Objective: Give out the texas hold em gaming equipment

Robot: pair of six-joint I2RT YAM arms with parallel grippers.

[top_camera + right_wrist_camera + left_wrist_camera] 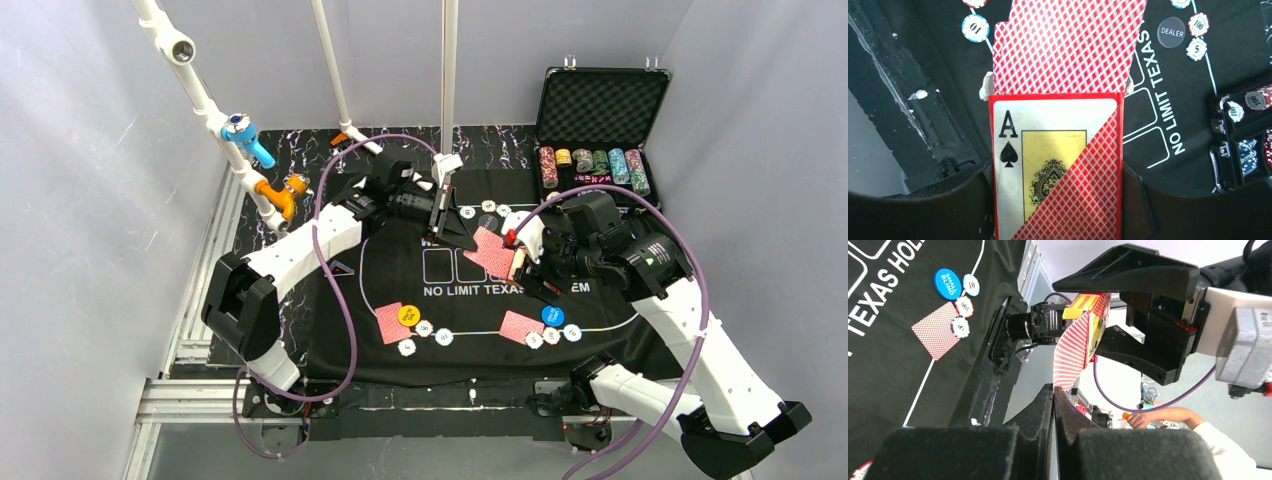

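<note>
Room: grey walls (90, 200), white pipe frame (330, 60) | Surface: black mat (400, 270), open case (600, 105) at 1 o'clock | Right gripper (1058, 195) clamps card box (1048, 165) over mat centre, cards (1068, 45) sticking out | Left gripper (1054, 392) pressed together at those cards' edge, hold unclear | Dealt cards (393, 322) with chips (425, 328) at 5 and 7 o'clock

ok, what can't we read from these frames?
- Left wrist: how many cards the left gripper pinches; edges too thin.
- Right wrist: card box bottom, cut off by frame edge.
- Top: values on chips in the case; too small.
</note>
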